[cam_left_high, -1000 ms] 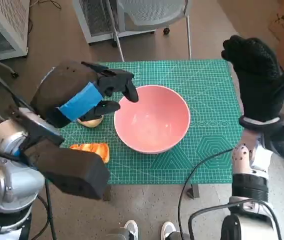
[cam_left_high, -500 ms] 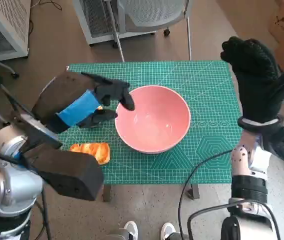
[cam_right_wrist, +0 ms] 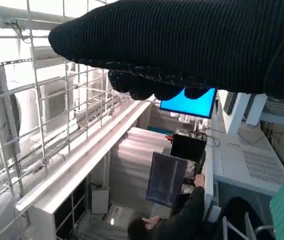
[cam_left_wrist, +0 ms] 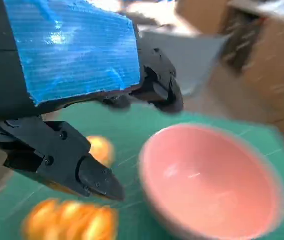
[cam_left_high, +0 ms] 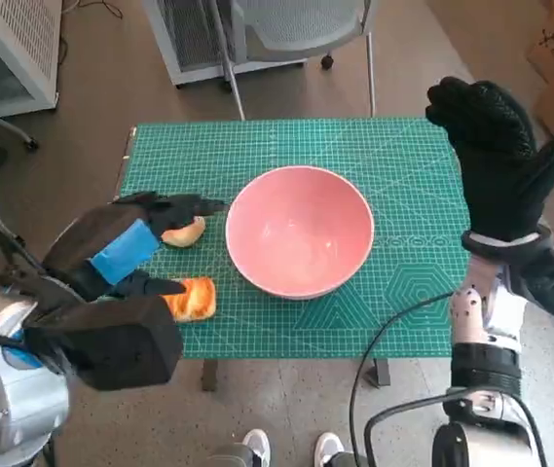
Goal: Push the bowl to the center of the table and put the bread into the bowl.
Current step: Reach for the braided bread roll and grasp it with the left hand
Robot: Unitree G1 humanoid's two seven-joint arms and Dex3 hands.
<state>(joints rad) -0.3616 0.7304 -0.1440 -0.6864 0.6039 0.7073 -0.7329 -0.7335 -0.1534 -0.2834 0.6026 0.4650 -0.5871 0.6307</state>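
The left hand hovers with fingers spread wide, empty, above the bread; the bowl sits beside its fingertips. The right hand is raised, spread wide, empty.

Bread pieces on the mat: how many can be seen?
2. A round roll lies left of the pink bowl, partly under the left hand. A longer glazed piece lies nearer the table's front edge. The hand may hide more.

No legible text or labels.
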